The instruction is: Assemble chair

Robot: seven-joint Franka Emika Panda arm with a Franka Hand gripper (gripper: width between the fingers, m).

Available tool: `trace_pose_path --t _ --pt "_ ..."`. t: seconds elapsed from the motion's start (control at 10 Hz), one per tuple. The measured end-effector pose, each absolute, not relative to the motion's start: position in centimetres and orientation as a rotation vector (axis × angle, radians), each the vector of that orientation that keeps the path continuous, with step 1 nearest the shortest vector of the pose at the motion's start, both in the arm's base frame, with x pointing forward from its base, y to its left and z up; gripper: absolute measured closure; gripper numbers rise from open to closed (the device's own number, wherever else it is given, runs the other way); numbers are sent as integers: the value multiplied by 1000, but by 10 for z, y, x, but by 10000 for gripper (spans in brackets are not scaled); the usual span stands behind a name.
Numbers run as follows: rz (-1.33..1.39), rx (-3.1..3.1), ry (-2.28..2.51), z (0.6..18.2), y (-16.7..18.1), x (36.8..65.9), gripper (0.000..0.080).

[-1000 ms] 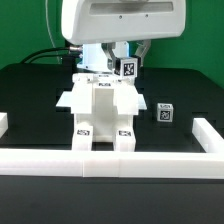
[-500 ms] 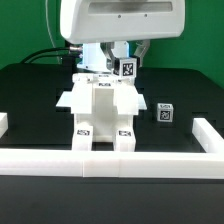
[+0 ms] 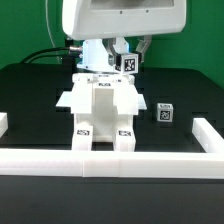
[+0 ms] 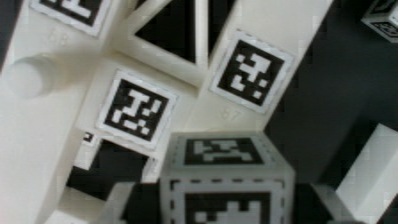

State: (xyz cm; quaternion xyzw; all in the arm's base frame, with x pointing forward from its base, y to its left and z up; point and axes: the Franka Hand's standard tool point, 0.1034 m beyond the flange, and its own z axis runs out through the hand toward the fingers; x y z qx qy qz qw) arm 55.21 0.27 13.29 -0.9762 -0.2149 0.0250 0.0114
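Note:
The partly built chair (image 3: 100, 105) stands at the table's middle: white slabs and legs with black-and-white tags, its two front legs against the front rail. In the wrist view its tagged parts (image 4: 139, 105) fill the picture close ahead of me. My gripper (image 3: 128, 70) hangs just behind the chair's top, toward the exterior view's right. It is shut on a small white tagged block (image 3: 129, 63). In the wrist view this block (image 4: 222, 160) sits between the two fingers of my gripper (image 4: 222, 202). A second small tagged block (image 3: 165, 113) lies loose to the chair's right.
A long low white border rail (image 3: 150, 160) runs along the front, with short side pieces at the left (image 3: 4, 124) and right (image 3: 206, 130). The table top is black. Cables (image 3: 45, 55) lie behind on the left.
The gripper with the block in it has risen slightly behind the chair. The chair and the loose block have not moved.

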Motion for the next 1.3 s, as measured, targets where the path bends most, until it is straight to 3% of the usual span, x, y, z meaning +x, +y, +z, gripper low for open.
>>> trace_pose_path --t 1.3 --pt "84 -3047 -676 127 3 554 515"
